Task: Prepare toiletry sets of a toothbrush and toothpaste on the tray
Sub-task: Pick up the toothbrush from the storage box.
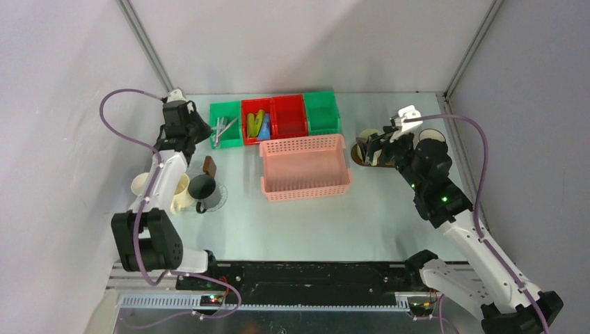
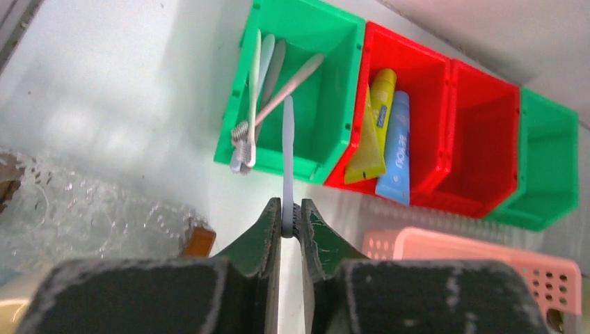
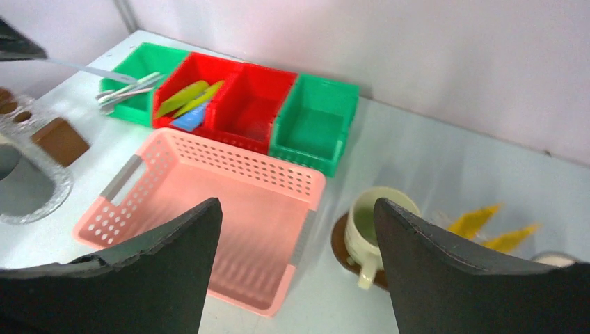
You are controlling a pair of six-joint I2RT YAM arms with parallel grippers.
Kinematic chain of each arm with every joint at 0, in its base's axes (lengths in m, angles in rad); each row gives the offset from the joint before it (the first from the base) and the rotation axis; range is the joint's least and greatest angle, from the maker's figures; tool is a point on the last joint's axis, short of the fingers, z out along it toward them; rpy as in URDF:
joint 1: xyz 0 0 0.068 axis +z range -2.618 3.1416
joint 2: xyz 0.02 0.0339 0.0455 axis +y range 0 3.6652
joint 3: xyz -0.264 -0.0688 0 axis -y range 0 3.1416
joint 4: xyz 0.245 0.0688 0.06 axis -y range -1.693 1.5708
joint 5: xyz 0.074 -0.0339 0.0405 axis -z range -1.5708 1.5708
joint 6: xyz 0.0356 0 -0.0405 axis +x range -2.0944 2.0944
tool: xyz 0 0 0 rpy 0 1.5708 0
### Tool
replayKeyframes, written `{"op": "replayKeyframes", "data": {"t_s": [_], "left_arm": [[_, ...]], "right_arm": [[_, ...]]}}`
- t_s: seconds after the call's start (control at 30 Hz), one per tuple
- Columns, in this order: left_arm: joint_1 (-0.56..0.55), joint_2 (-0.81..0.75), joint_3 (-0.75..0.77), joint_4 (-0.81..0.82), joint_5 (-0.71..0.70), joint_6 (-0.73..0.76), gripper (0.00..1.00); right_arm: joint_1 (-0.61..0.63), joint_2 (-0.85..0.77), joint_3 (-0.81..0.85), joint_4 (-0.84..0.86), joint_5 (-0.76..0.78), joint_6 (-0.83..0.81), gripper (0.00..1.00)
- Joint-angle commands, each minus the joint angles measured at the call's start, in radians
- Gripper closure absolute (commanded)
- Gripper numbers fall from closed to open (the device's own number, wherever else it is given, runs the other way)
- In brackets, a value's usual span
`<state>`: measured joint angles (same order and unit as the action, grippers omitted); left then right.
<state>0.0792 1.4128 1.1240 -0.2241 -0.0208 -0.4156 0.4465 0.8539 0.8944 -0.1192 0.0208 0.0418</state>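
My left gripper (image 2: 291,216) is shut on the head end of a pale thin toothbrush (image 2: 287,153), held just in front of the green bin (image 2: 327,90) that holds several more brushes. The red bin (image 2: 417,104) beside it holds yellow tubes (image 2: 379,115) and a blue tube (image 2: 395,149). My right gripper (image 3: 297,209) is open and empty, above a cream mug (image 3: 376,223) on the dark brown tray (image 3: 339,245). Yellow tubes (image 3: 473,221) lie to the mug's right. In the top view the left gripper (image 1: 202,133) is at the bins and the right gripper (image 1: 379,142) is over the tray (image 1: 357,153).
A pink lattice basket (image 1: 305,167) stands mid-table. Two cream mugs (image 1: 182,193) and a dark mug (image 1: 202,186) on a clear patterned disc (image 1: 217,198) stand at the left, with a brown block (image 1: 210,165). An empty red bin (image 1: 289,115) and green bin (image 1: 321,111) stand at the back.
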Motion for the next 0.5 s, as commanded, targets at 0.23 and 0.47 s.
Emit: {"op": "replayKeyframes", "data": {"t_s": [0.23,0.47], "left_arm": [[-0.045,-0.216,0.078,-0.274,0.219,0.103,1.0],[-0.145,-0.331,0.073,-0.368,0.323,0.107,1.0]], "right_arm": [[0.213,0.116,0.0,0.308,-0.224,-0.314,0.2],[0.266,0.221,0.0,0.471,-0.402,-0.394,0.23]]}}
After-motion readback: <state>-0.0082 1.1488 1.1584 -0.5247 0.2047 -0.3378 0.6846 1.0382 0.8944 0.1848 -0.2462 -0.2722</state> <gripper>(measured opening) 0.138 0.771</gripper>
